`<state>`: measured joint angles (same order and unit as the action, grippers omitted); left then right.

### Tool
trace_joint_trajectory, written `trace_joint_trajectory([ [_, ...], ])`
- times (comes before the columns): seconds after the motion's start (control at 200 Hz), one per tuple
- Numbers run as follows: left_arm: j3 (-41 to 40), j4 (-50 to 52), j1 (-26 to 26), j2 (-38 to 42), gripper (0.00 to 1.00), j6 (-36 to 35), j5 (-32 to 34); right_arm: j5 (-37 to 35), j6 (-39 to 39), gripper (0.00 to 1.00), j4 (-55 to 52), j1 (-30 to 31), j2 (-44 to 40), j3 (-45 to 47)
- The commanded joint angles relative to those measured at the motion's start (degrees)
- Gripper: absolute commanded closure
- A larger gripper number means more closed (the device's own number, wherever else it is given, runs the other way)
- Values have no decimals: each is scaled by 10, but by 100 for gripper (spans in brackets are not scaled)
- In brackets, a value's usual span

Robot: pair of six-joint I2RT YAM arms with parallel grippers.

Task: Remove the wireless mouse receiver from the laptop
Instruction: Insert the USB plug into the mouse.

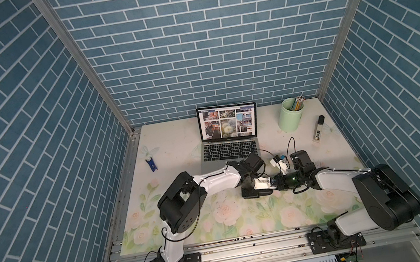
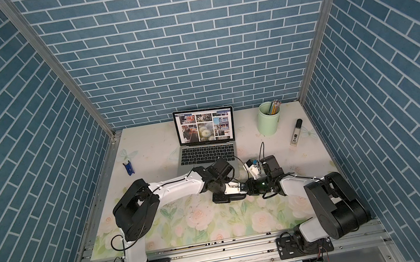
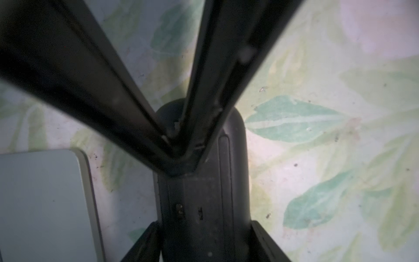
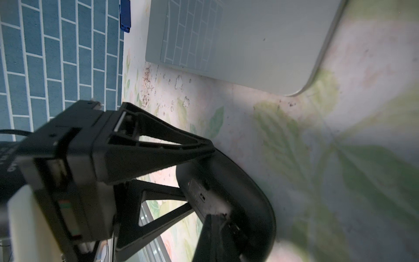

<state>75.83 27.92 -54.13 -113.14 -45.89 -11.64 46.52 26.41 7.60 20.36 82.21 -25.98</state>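
The laptop (image 1: 227, 149) (image 2: 206, 149) stands open at the back of the table, its screen showing a grid of photos; its front corner shows in the wrist views (image 3: 40, 204) (image 4: 260, 45). Just in front of it my left gripper (image 3: 205, 226) (image 1: 270, 185) is shut on a black oval mouse (image 3: 199, 204) (image 4: 244, 192), one finger on each side, with the underside turned up. My right gripper (image 4: 217, 215) (image 3: 175, 147) is shut, and its tips press on that underside. The wireless mouse receiver is hidden; I cannot tell whether the right tips hold it.
A small blue clip (image 1: 151, 164) lies left of the laptop near the side wall. A green cup of pencils (image 1: 291, 113) and a black-capped white stick (image 1: 318, 130) sit at the back right. Both arms meet over the flowered table mat (image 1: 217, 217).
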Motion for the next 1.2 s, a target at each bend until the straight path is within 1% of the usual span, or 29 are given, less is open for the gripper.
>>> trace_joint_trajectory([
  [0.0, -3, 17, 1, -19, 46, 2, -2, -8, 5, 100, 8, 4, 13, 13],
  [0.395, -2, 22, 1, -24, 46, 10, -8, -18, 14, 100, 27, 4, 8, 52],
  [0.71, 9, 33, 1, -33, 46, 22, -28, -38, 20, 100, 50, 5, 18, 75],
  [0.945, 10, 31, 1, -35, 46, 30, -35, -40, 12, 100, 51, 5, 31, 72],
  [1.07, 10, 34, 1, -35, 46, 32, -36, -47, 10, 100, 38, 5, 15, 57],
  [1.195, 9, 35, 1, -34, 40, 34, -39, -59, 13, 100, 26, 5, -10, 31],
])
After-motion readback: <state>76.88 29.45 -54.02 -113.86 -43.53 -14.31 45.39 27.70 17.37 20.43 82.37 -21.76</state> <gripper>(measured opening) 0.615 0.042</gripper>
